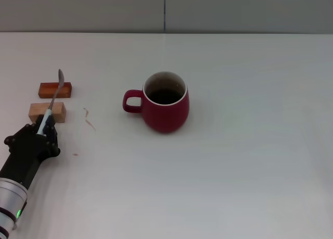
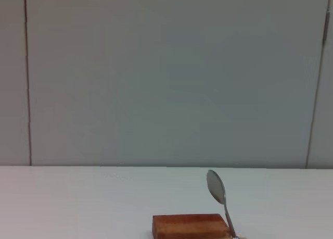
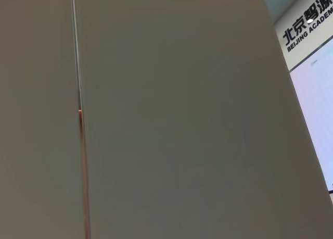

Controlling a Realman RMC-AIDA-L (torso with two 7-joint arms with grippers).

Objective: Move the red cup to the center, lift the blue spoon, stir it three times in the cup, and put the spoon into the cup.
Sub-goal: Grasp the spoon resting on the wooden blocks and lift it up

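Blocks (image 1: 54,89) under end-effector-held blue spoon (image 1: 55,96).

The left arm enters the head view at the lower left corner, its silver-grey forearm segment carrying a small green light and angling up and away from the robot's body. At its end the black left gripper (image 1: 46,125) points forward over the left side of the table, its fingers closed on the light blue handle of the small metal-bowled blue spoon (image 1: 55,95). The right arm and its gripper do not appear in the head view.
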